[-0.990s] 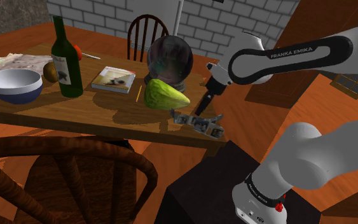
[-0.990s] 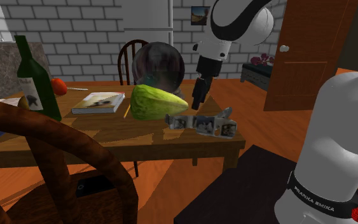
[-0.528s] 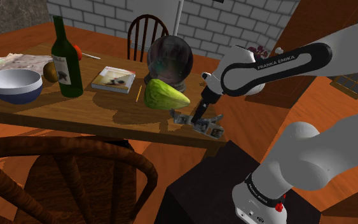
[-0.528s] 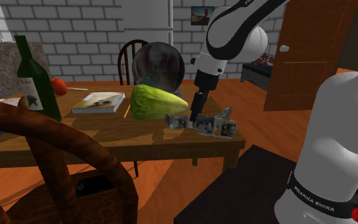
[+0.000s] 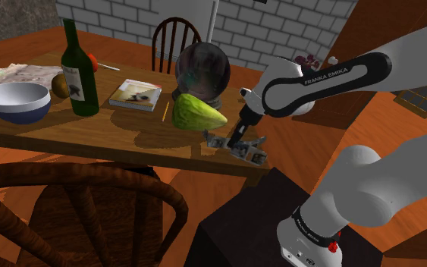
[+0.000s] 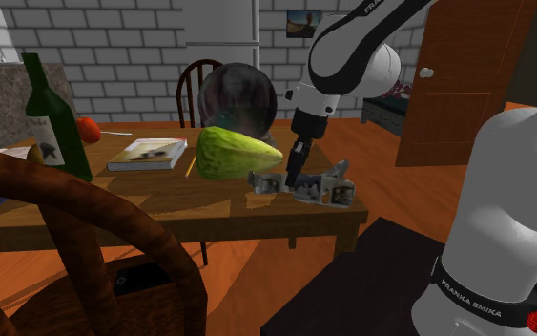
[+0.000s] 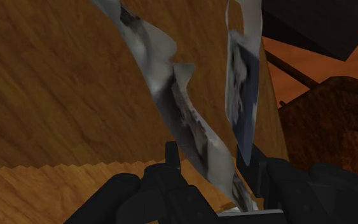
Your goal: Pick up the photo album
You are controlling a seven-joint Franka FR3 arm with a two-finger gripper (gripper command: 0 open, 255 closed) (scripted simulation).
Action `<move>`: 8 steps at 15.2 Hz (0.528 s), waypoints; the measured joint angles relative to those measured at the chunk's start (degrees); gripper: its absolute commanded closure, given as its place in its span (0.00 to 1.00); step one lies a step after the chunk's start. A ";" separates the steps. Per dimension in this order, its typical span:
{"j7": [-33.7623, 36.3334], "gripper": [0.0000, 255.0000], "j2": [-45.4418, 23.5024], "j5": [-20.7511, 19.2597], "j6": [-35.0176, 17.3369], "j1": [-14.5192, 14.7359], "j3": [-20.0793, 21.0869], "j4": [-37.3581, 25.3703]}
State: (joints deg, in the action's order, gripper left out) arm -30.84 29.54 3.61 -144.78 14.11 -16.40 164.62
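The photo album [image 5: 255, 155] is a grey, crumpled fold-out of photo leaves lying at the near right corner of the wooden table [image 5: 113, 133]. It also appears in the second exterior view [image 6: 338, 194]. My black gripper [image 5: 233, 144] points down into the album's middle [image 6: 290, 181]. In the wrist view the gripper [image 7: 209, 159] is open, its fingers [image 7: 171, 153] standing apart. One upright album leaf [image 7: 190, 121] runs between them and a second leaf [image 7: 242, 95] stands by the other finger. I cannot tell whether the fingers touch the leaves.
A green gourd-shaped thing [image 5: 195, 114] lies just beside the album, with a dark glass ball [image 5: 202, 70] behind it. Farther along the table are a book [image 5: 136, 94], a green bottle [image 5: 78, 72] and a blue bowl [image 5: 16, 102]. A wooden chair [image 5: 75, 205] stands in front.
The gripper has come down from above the table's right end onto the album, and its fingertips now sit among the leaves. The album has not moved.
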 measured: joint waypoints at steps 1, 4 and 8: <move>-0.01 1.00 0.00 0.00 -0.01 -0.01 -0.01 0.02; -0.03 1.00 -0.05 -0.01 0.05 -0.01 -0.03 -0.03; 0.85 1.00 2.04 -0.58 3.31 -0.58 0.68 -1.19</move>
State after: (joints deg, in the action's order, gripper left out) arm -29.99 31.58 3.03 -141.47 13.53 -15.72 163.43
